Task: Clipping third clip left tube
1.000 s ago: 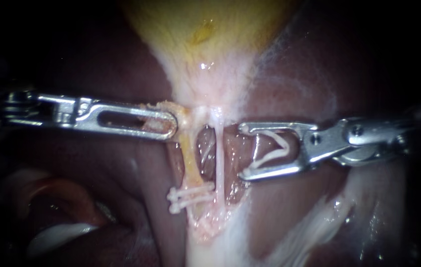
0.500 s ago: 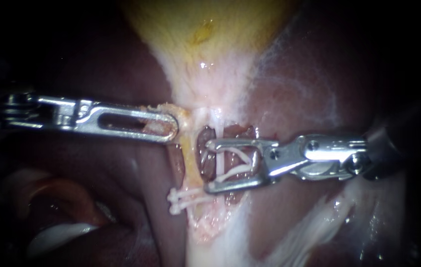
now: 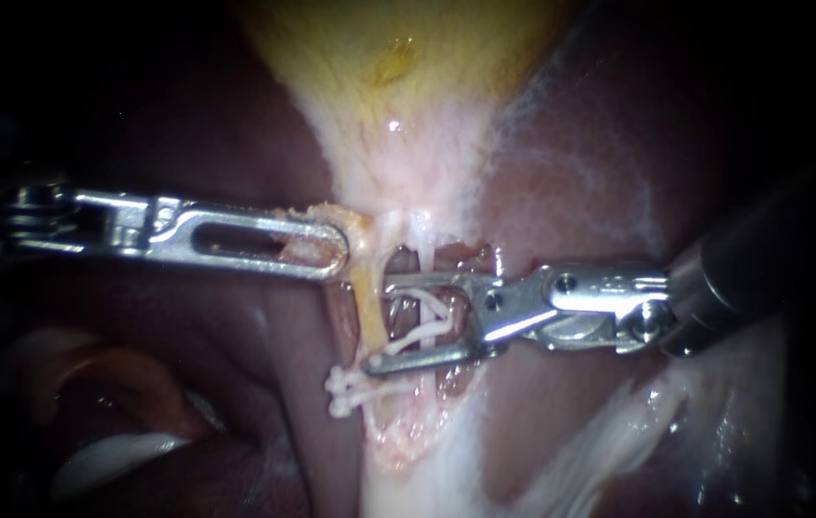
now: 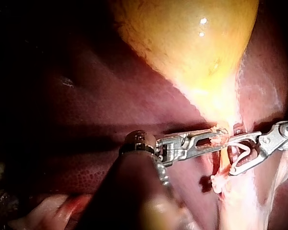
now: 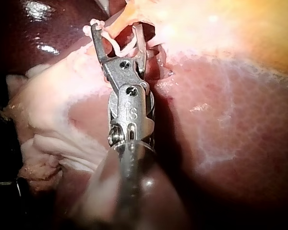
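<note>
In the endoscope view the yellow gallbladder (image 3: pixel 398 86) narrows down to two tubes. The yellowish left tube (image 3: pixel 365 305) carries two white clips (image 3: pixel 358 388) low down. The thin white right tube (image 3: pixel 423 251) runs beside it. My left instrument (image 3: pixel 335 251) is shut on a tag of tissue at the gallbladder's neck. My right instrument (image 3: pixel 377 324) holds an open white clip (image 3: pixel 427 321) between its spread jaws. These jaws straddle the right tube, and their tips reach the left tube above the two clips. The wrist views show my left instrument (image 4: pixel 222 139) and my right instrument (image 5: pixel 117 34).
Dark red liver (image 3: pixel 571 173) surrounds the tubes on both sides. Pale white tissue (image 3: pixel 609 441) lies under my right instrument's shaft. A glistening pale fold (image 3: pixel 110 456) sits at the lower left. Liver (image 5: pixel 230 124) lies beside the right shaft.
My right instrument has moved leftward with its clip, from clear of the tubes to across them, its tips now at the left tube. My left instrument has kept its hold.
</note>
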{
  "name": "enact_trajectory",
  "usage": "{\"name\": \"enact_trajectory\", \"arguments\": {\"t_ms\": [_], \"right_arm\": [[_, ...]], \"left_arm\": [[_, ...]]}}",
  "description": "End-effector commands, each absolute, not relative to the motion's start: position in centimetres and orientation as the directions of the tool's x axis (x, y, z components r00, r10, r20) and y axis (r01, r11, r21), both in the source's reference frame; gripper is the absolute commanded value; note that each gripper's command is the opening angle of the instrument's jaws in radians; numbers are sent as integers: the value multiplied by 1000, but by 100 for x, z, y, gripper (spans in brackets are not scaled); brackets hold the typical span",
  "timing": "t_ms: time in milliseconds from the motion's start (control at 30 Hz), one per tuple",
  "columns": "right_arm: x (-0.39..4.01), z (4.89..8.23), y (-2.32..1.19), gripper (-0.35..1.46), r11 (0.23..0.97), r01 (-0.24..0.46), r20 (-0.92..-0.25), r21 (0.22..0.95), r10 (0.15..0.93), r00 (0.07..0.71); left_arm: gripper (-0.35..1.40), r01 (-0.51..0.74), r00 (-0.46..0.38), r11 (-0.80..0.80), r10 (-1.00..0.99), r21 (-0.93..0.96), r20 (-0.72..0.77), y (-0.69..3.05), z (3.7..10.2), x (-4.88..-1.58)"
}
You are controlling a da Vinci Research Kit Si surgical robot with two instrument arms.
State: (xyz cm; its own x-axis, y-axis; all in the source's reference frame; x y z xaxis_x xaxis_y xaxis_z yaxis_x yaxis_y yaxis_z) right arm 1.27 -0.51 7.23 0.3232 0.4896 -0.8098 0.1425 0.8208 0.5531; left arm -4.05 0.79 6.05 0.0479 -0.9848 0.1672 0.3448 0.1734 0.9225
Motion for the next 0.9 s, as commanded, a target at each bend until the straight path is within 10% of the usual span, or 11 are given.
{"name": "enact_trajectory", "arguments": {"t_ms": [33,900], "right_arm": [[129,724,-52,49,817,148,-808,558,493,323],[154,735,-30,45,684,218,-717,696,679,159]], "left_arm": [[-35,345,48,173,-985,922,167,79,604,-406],[-35,345,48,173,-985,923,167,82,609,-406]]}}
